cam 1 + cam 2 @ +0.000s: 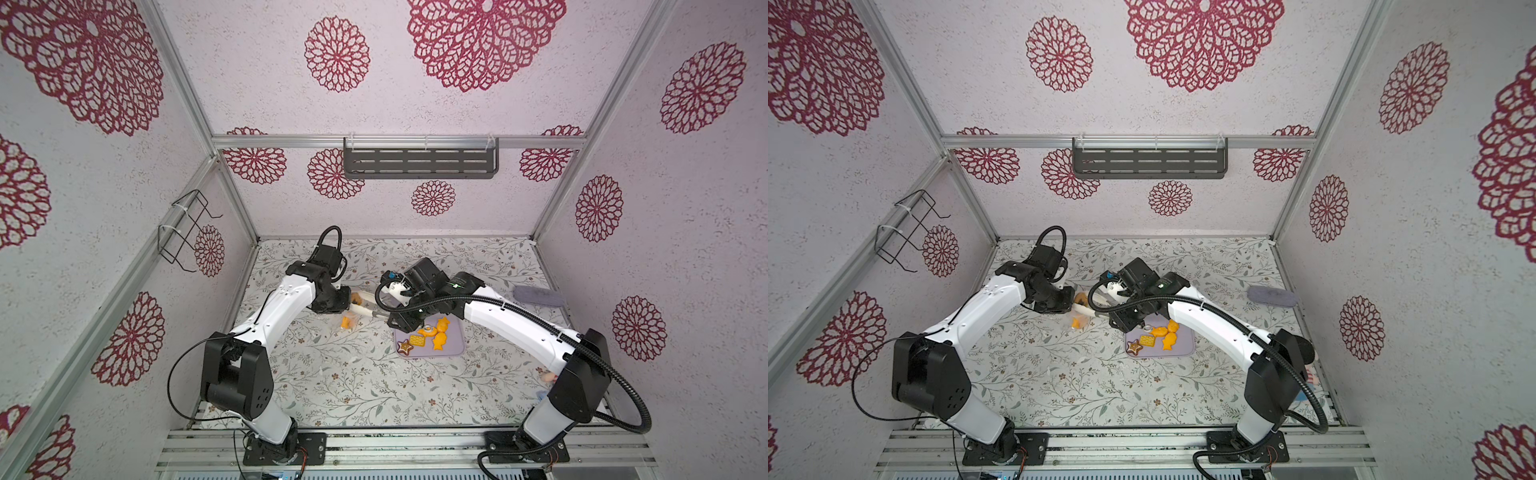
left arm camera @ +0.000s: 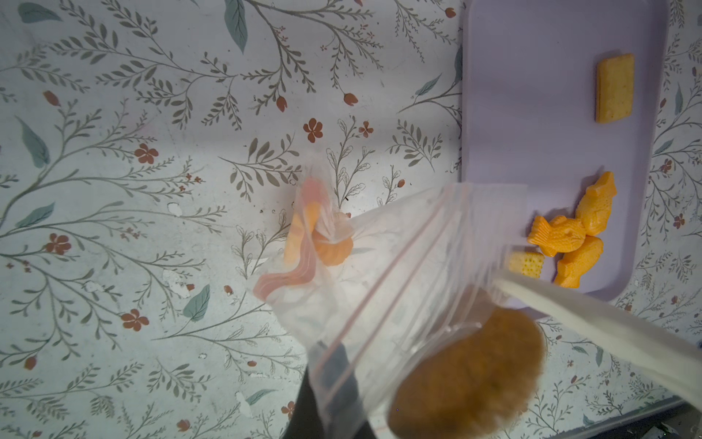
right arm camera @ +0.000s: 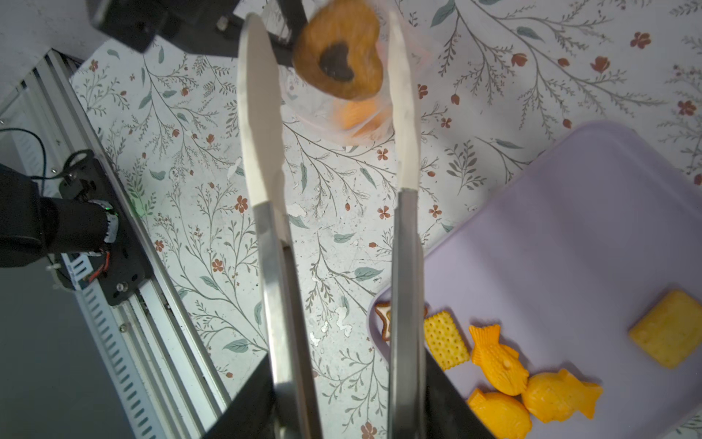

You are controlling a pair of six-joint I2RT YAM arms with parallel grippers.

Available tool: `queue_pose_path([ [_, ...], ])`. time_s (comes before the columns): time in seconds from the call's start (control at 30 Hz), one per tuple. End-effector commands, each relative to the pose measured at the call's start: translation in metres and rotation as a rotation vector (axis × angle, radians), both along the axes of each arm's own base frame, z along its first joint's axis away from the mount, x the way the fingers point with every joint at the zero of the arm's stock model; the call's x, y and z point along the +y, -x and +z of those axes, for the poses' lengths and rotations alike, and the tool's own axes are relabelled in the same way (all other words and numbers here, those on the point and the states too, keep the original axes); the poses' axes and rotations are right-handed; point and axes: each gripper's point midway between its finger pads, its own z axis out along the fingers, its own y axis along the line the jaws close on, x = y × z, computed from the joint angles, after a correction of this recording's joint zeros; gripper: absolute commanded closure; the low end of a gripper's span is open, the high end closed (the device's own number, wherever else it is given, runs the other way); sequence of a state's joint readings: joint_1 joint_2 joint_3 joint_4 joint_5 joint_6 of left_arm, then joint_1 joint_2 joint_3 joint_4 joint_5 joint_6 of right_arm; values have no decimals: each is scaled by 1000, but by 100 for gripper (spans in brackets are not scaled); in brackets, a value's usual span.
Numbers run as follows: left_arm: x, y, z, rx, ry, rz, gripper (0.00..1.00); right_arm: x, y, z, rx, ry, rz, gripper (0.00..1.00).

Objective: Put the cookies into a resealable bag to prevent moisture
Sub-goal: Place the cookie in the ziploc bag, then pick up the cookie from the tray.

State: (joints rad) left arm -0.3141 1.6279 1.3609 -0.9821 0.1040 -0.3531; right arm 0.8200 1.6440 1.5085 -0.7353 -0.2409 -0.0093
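Observation:
My left gripper (image 2: pixel 334 365) is shut on the rim of the resealable bag (image 2: pixel 399 266), holding it up above the table with its mouth toward the right arm. Orange cookies (image 2: pixel 326 243) lie in the bag's bottom. My right gripper (image 3: pixel 342 418) is half open, holding metal tongs (image 3: pixel 266 190) whose white tips stand spread apart at the bag's mouth. A blurred brown heart cookie (image 3: pixel 340 57) sits between the tips, touching neither. Fish, square and star cookies (image 3: pixel 497 361) lie on the lavender tray (image 3: pixel 569 228). Both top views show the bag (image 1: pixel 349 321) (image 1: pixel 1079 322) and the tray (image 1: pixel 453 351) (image 1: pixel 1185 349).
A grey cloth-like thing (image 1: pixel 538 297) lies at the back right of the floral table. A dark shelf (image 1: pixel 419 162) hangs on the back wall and a wire rack (image 1: pixel 187 228) on the left wall. Both arms meet near the table's middle.

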Motion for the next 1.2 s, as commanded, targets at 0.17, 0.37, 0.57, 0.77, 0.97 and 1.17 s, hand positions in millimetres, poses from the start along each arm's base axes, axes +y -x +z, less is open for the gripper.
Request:
queue_pose_path([
  [0.17, -4, -8, 8, -26, 14, -4, 100, -21, -17, 58, -92, -121, -83, 48],
  [0.37, -5, -9, 6, -21, 15, -7, 100, -96, -40, 57, -76, -122, -314, 49],
  [0.57, -5, -9, 8, -26, 12, -10, 100, -174, -57, -3, -8, 172, -550, 49],
  [0.77, -3, -8, 5, -20, 7, -7, 100, -193, -69, -37, 43, 307, -628, 48],
  [0.97, -2, -5, 3, -17, 2, -8, 100, -200, -78, -58, 60, 389, -656, 47],
  [1.17, 0, -4, 3, -16, -2, -5, 100, -203, -78, -77, 93, 436, -659, 47],
])
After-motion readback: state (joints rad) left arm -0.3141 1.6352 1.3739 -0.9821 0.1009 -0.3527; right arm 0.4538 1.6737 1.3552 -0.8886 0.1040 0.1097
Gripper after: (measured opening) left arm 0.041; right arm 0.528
